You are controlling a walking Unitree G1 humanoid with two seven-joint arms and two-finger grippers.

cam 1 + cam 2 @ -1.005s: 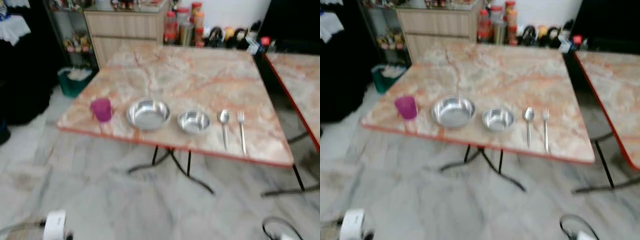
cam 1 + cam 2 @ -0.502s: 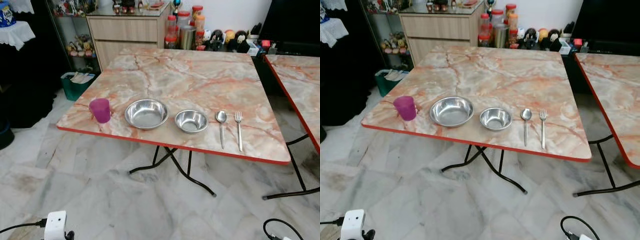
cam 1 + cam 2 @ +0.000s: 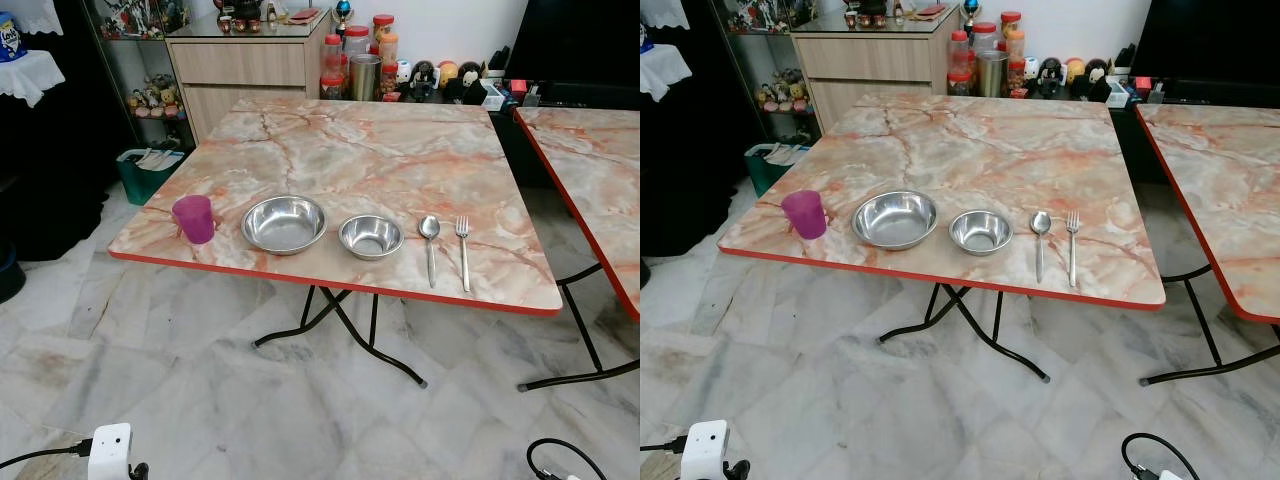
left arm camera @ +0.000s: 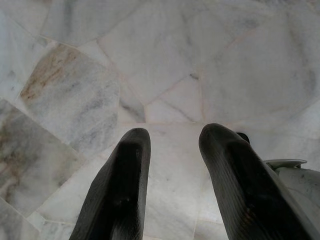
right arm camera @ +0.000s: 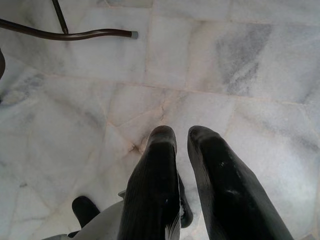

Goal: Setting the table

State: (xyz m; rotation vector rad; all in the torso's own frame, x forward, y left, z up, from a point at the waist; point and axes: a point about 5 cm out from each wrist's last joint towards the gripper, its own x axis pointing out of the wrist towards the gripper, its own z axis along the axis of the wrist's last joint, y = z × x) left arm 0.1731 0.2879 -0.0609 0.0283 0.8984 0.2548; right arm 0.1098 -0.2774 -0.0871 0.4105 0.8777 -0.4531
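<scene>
Table (image 3: 380, 150): a square top of pink-orange marble pattern with a red edge, carried on thin black folding legs; the setting is laid in one row along its near edge.
Cup (image 3: 194, 218): purple, upright, at the left end of the row, near the table's near-left corner.
Large bowl (image 3: 284, 223): steel, mouth up, just right of the cup, apart from it.
Small bowl (image 3: 371, 236): steel, mouth up, just right of the large bowl, not touching it.
Spoon (image 3: 430, 243): laid flat right of the small bowl, long axis running from far to near, bowl end pointed away from the near edge, handle toward it.
Fork (image 3: 463, 250): laid parallel to the spoon on its right, close beside it, tines pointed away, handle end near the red edge.
Open room: the far half of the top is seen bare; a strip is left free between the fork and the right edge.
Second table (image 3: 590, 160): same top, set to the right across a narrow gap.
Floor (image 3: 200, 390): pale marble tiles, open in front of the near edge.
Left gripper (image 4: 172, 137): hung over the floor, fingers spread, nothing held.
Right gripper (image 5: 181, 134): hung over the floor, fingers nearly together with a thin gap, nothing between them.
</scene>
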